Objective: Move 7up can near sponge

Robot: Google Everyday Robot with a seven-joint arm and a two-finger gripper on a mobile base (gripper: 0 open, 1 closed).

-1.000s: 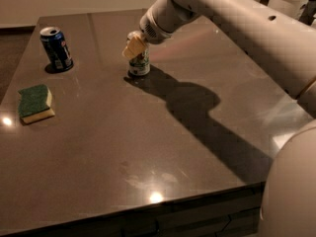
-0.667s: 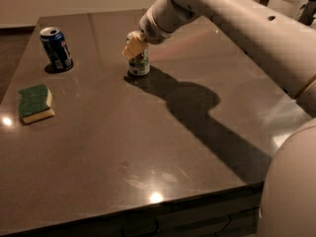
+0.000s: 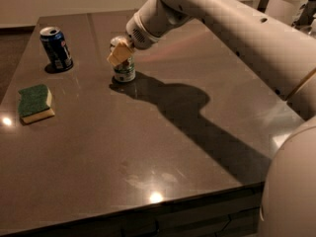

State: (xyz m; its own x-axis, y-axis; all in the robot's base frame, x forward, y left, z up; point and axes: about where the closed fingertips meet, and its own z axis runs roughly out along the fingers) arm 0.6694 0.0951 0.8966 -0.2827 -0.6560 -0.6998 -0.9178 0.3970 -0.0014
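Your tool [image 3: 121, 53] sits at the top of the 7up can [image 3: 124, 70], its tan fingers pressed onto the can's upper part, so you are pinching the can rather than hovering over it. The can stands upright on the far half of the table [image 3: 148, 147], just right of the dark blue can [image 3: 56, 46] and well apart from the sponge [image 3: 34, 102], which lies near the left edge, closer to the camera.

What has just changed: a second ago the can and tool were further to the right, and across the two earlier views they sat still. Now both have shifted left together, while the blue can and the sponge are exactly where they were. That tells you the grip has taken and the move toward the sponge has begun — though only by a short stretch. The can's base is not clear of the table but sliding on it; its shadow still meets its foot.

Most of the travel is ahead of you, I would judge: left and toward the camera. Keep the path in front of the blue can, since the can now sits nearer to it than before.
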